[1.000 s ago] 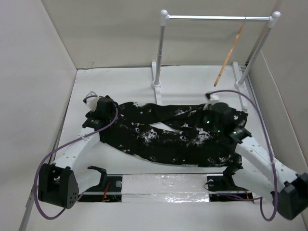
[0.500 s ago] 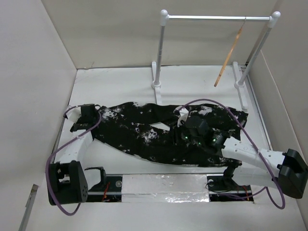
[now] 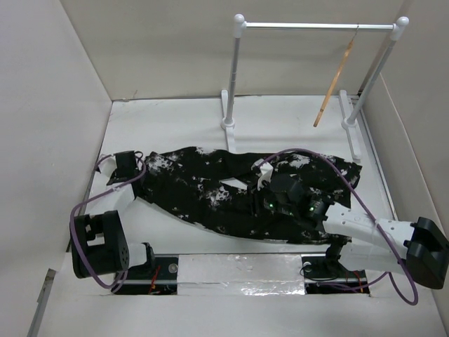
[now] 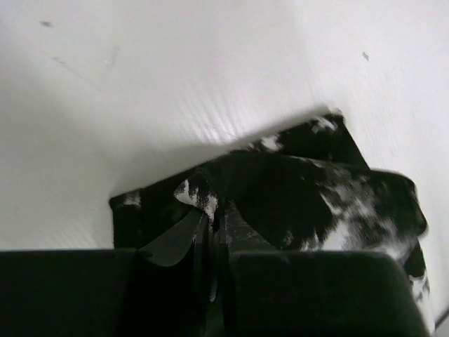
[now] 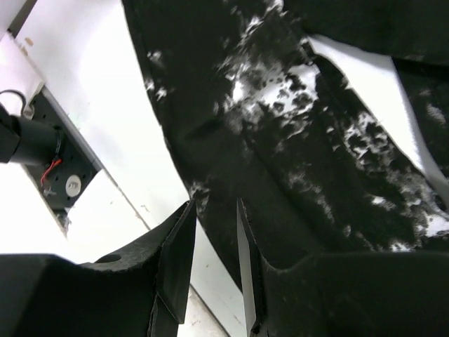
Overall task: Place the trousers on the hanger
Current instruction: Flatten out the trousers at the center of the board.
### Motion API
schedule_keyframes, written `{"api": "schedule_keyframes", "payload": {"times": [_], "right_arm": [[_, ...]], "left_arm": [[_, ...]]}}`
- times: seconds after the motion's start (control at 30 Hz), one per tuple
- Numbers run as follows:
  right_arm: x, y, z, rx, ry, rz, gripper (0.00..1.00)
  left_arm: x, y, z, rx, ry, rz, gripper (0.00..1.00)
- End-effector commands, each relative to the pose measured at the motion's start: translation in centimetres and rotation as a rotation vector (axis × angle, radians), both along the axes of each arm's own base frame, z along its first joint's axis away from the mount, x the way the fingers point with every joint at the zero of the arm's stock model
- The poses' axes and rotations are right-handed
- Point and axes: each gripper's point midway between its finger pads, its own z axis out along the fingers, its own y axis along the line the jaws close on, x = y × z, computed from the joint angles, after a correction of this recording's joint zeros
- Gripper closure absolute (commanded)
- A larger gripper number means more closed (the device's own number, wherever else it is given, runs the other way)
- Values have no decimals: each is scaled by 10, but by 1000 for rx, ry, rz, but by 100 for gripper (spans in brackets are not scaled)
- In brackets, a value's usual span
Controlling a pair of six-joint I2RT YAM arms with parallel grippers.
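Right gripper (image 5: 214, 209) farther left above trousers (image 3: 203, 193); hanger (image 3: 335, 84) on rack (image 3: 309, 27).

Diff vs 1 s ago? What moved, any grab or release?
The left pincer moved left toward the wall and shut on the left end of the trousers. The right pincer swung left from the trousers' right part to above their middle. It is open and holds nothing. The trousers' right end and the hanger on the rack are unchanged.
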Motion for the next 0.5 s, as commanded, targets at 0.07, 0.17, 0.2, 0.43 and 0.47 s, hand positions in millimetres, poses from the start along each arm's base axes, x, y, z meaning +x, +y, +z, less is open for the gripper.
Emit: {"api": "schedule_keyframes", "payload": {"times": [0.07,0.17,0.2,0.43,0.47], "right_arm": [[0,8,17,54,-56,21,65],[7,8,15,41,-70,-4,65],[8,9,17,35,-76,-2,65],[22,-2,23,-10,-94,-83,65],[30,-8,25,-8,-98,-114,65]], "left_arm": [[28,-37,72,31,-226,-139,100],[26,-83,119,45,-322,-286,100],[21,-114,127,28,-343,-379,100],[-34,-225,115,-68,-291,-736,100],[-52,-247,97,-44,-218,-824,96]]}}
